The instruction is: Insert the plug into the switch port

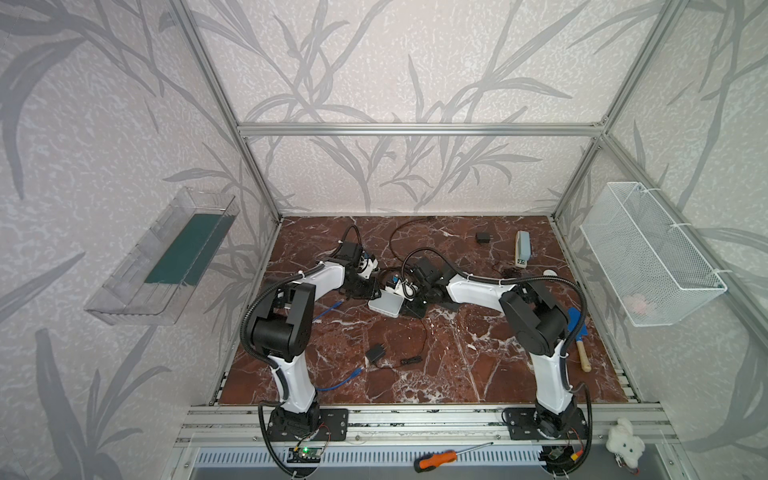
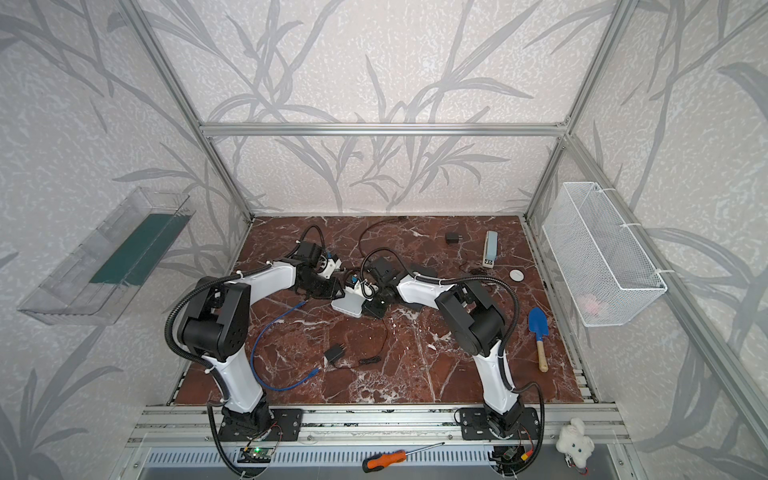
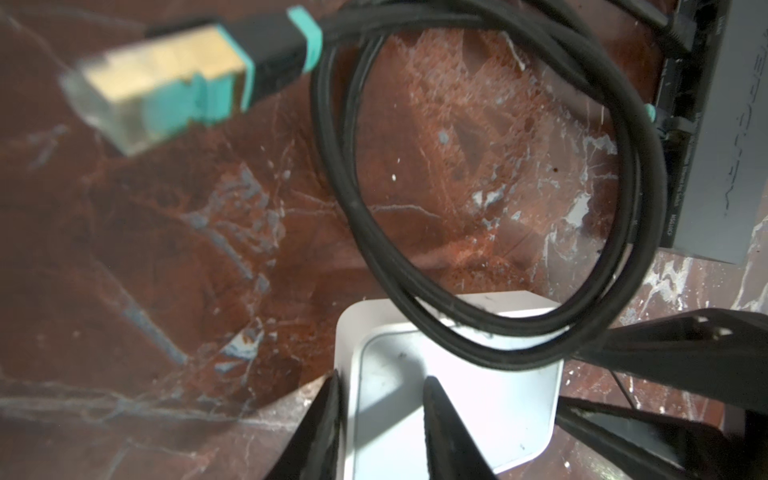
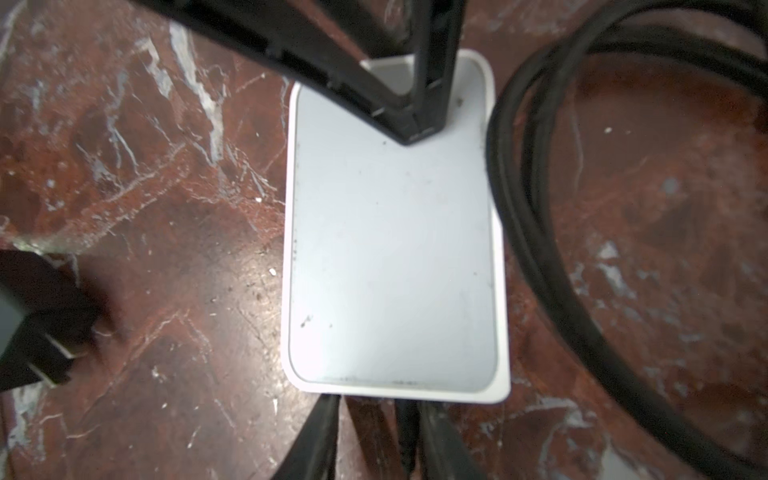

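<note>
The white switch box (image 1: 386, 306) (image 2: 348, 306) lies mid-table. My left gripper (image 3: 382, 415) (image 1: 372, 293) is shut on one end of the box (image 3: 498, 407), one finger outside its side wall and one on its top. At the opposite end my right gripper (image 4: 378, 436) (image 1: 409, 305) stands open. The black plug (image 4: 408, 419) lies between its fingers, close to one finger, its tip meeting the box's (image 4: 390, 249) edge. The switch port itself is hidden there. The thin cord runs to a black adapter block (image 1: 375, 354) (image 2: 334, 353) nearer the front.
A thick black cable loop (image 3: 490, 328) (image 4: 540, 249) lies over and beside the box. A blue cable (image 2: 266, 353), its connector (image 3: 166, 83) and a dark grey slab (image 3: 727, 145) are nearby. Another black adapter (image 1: 483, 237) and a blue trowel (image 2: 538, 326) lie farther off.
</note>
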Available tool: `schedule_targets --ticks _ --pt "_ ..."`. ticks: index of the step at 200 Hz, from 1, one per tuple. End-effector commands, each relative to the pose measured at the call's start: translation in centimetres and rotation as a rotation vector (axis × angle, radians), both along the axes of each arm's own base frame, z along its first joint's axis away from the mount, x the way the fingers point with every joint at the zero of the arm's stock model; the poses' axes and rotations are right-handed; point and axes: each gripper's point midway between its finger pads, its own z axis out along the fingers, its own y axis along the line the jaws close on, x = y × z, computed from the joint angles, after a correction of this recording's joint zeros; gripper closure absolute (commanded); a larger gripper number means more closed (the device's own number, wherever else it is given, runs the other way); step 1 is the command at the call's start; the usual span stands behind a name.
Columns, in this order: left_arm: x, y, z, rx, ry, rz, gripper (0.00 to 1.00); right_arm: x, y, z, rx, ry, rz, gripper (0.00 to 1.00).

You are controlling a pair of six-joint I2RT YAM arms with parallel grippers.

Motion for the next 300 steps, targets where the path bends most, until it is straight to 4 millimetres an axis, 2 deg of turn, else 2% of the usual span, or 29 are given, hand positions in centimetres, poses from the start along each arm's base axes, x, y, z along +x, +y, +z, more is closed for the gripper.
schedule_targets --ticks 1,26,46,81,117,164,189,220,254,300 --pt "-3.8 0.1 -1.9 0.04 0.173 0.014 0.65 1.6 1.6 6.5 0.172 -0.146 0.014 0.62" --pt "-3.3 0.3 -1.7 0.05 0.158 0.036 0.63 1.3 -0.8 5.7 0.137 -0.124 -0.018 0.6" --pt "-3.1 0.4 -1.8 0.056 0.156 0.045 0.63 0.8 -1.8 4.6 0.091 -0.093 0.005 0.6" --pt "-3.0 0.5 -1.7 0.065 0.152 0.052 0.63 -0.3 -2.4 2.4 0.026 -0.047 0.069 0.61" --pt "-2.9 0.5 -1.6 0.062 0.151 0.053 0.63 0.1 -3.0 0.5 -0.033 -0.056 0.079 0.61" --pt "-2.9 0.3 -1.5 0.053 0.154 0.05 0.63 0.7 -2.5 -0.9 -0.075 -0.08 0.101 0.64" --pt "-3.1 0.3 -1.5 0.05 0.161 0.05 0.64 0.9 -2.3 -1.4 -0.087 -0.092 0.106 0.7" --pt "-3.1 0.2 -1.4 0.046 0.157 0.049 0.64 0.8 -1.9 -1.7 -0.088 -0.099 0.122 0.82" --pt "-3.6 -0.7 -1.1 0.018 0.166 0.018 0.66 0.7 -0.9 -0.9 -0.058 -0.12 0.15 0.91" --pt "-4.9 -2.9 -0.8 -0.042 0.198 -0.051 0.67 1.4 2.4 1.2 0.013 -0.158 0.177 0.93"
